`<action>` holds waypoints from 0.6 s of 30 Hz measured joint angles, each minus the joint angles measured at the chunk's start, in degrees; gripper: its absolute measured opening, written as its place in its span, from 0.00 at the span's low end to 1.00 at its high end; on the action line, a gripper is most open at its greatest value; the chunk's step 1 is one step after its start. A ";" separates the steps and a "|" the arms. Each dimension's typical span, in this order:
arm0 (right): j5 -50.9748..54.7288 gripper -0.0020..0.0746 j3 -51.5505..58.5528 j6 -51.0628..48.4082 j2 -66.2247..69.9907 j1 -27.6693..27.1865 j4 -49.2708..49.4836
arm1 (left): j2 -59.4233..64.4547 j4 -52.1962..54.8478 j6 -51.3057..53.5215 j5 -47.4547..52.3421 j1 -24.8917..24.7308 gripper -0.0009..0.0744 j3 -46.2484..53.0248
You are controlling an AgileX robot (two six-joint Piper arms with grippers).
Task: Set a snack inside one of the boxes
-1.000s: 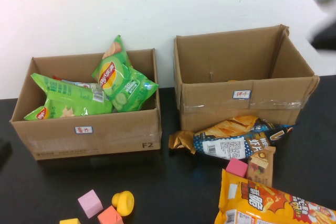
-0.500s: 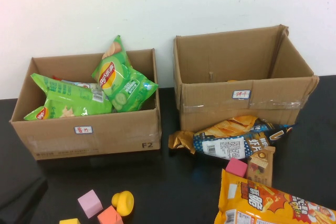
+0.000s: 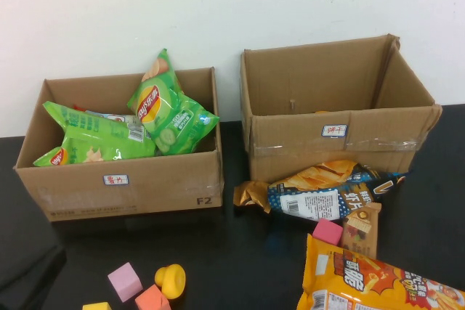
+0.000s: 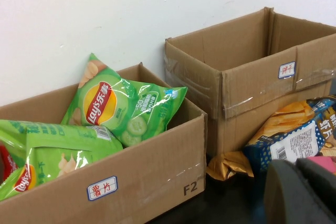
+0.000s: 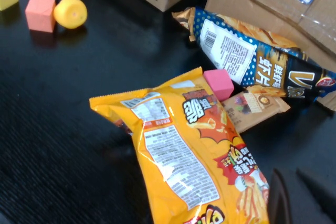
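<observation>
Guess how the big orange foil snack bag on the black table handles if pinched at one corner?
The big orange foil snack bag looks puffed and glossy, so probably light but slippery. Pinched at a corner it would likely sag and swing. Both grippers are shut; the right gripper hangs over the bag, while the left gripper is beside the boxes.

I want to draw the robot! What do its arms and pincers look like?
Little shows. The left pincer is a dark grey, rounded, matte shape at the left wrist view's edge. The right pincer is a black, narrow, pointed piece over the orange snack bag. No cables or markings are visible.
</observation>
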 joint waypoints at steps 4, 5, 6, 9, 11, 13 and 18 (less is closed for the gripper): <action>0.09 0.03 0.00 0.00 0.00 0.00 0.00 | 0.00 0.00 -0.11 -0.09 0.00 0.01 0.00; 0.09 0.03 0.00 0.00 0.00 0.00 0.00 | 0.00 0.00 -0.11 -0.09 0.00 0.01 0.00; 0.09 0.03 0.00 0.00 0.00 0.00 0.00 | 0.00 0.00 -0.11 -0.09 0.00 0.01 0.11; 0.20 0.03 0.00 0.00 0.00 0.00 0.09 | -1.38 0.00 -0.14 -1.20 0.26 0.01 1.57; 0.20 0.03 0.00 0.00 0.00 0.00 0.12 | -3.73 0.00 -0.14 -1.36 2.03 0.01 2.72; 0.20 0.03 0.00 0.03 0.00 0.00 0.12 | -6.72 0.00 -0.14 -1.36 5.51 0.01 3.75; 0.20 0.03 0.00 0.13 0.00 0.00 0.22 | -15.88 -2.63 0.10 -1.36 18.52 0.01 8.68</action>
